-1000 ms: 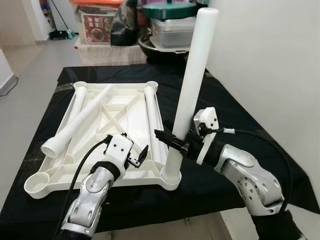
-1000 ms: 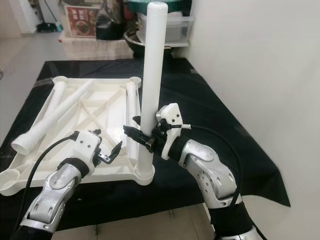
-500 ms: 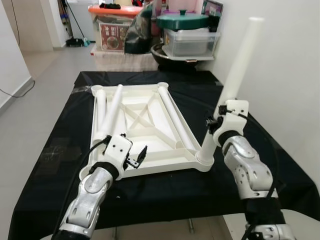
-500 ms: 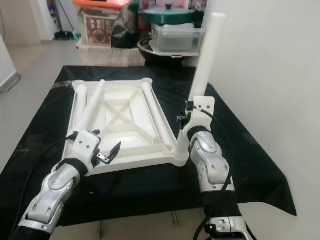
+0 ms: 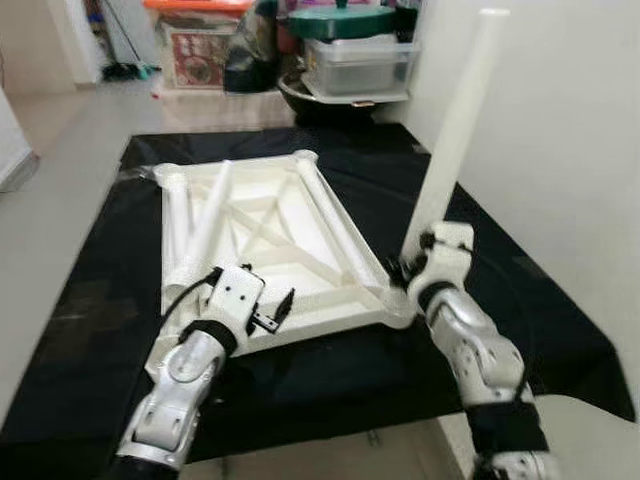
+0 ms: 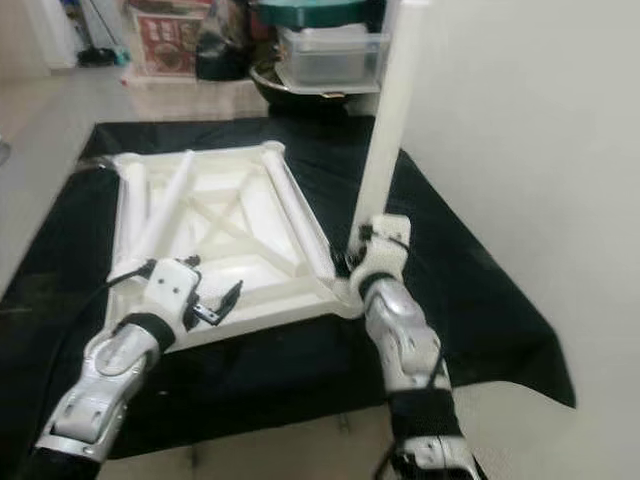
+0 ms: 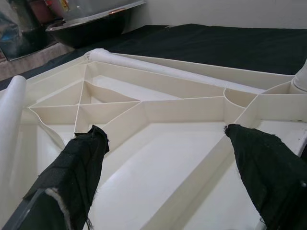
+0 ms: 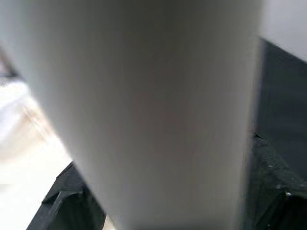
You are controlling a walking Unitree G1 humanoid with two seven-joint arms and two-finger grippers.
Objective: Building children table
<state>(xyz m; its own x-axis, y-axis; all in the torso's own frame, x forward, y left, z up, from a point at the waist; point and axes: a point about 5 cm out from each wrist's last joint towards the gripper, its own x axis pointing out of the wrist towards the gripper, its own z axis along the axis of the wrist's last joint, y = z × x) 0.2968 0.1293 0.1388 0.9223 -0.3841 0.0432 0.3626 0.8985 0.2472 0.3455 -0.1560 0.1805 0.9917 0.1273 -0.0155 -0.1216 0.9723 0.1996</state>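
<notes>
The white table top [image 5: 310, 275] lies upside down on a black-covered table [image 5: 520, 300], its ribbed underside up. One white leg [image 5: 452, 130] stands in the near right corner socket [image 5: 400, 312], leaning slightly right. My right gripper [image 5: 412, 268] is shut on that leg low down; in the right wrist view the leg [image 8: 144, 110] sits between the black fingers [image 8: 72, 196]. Three more legs [image 5: 210, 215] lie loose on the table top. My left gripper [image 5: 280, 312] hovers open over the near edge, and in its wrist view the ribs [image 7: 144, 108] lie beyond its fingers [image 7: 76, 172].
A white wall [image 5: 560, 120] rises close on the right. Behind the table stand a red-lidded box [image 5: 205, 45], clear stacked tubs [image 5: 360, 60] with a green lid, and a dark metal basin [image 5: 310, 100]. Bare floor [image 5: 60, 130] lies to the left.
The white table top has turned on the black-covered table. The held leg, nearly upright a second ago, now leans right, and my right wrist has turned around it. The left gripper has stayed put.
</notes>
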